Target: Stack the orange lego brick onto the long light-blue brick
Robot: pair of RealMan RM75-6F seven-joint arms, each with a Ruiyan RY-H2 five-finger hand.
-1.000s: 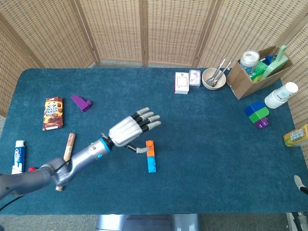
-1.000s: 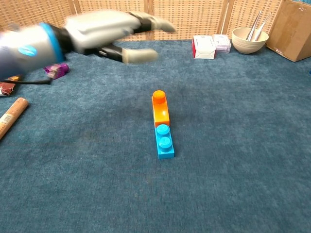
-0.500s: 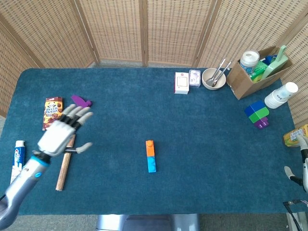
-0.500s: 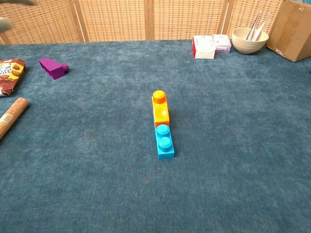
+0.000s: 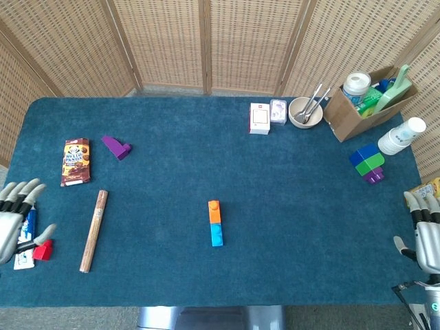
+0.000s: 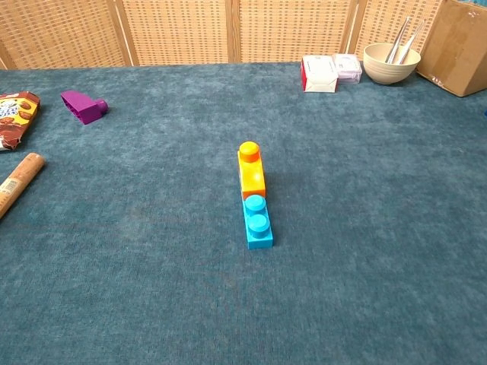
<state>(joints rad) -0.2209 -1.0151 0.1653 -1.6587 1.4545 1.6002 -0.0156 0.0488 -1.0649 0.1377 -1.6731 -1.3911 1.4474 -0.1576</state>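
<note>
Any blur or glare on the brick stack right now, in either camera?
Head view: sharp and evenly lit, no glare; orange brick and light-blue brick look small but crisp. Chest view: both bricks in focus with a small bright sheen on the orange brick's side and only a soft shadow beside the stack.

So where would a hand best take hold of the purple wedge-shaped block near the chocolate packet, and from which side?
Probably the purple wedge-shaped block is best pinched from above across its two long flat sides. It lies flat on the blue cloth table, clear of the chocolate packet, and the round stud at its right end offers less hold.
</note>
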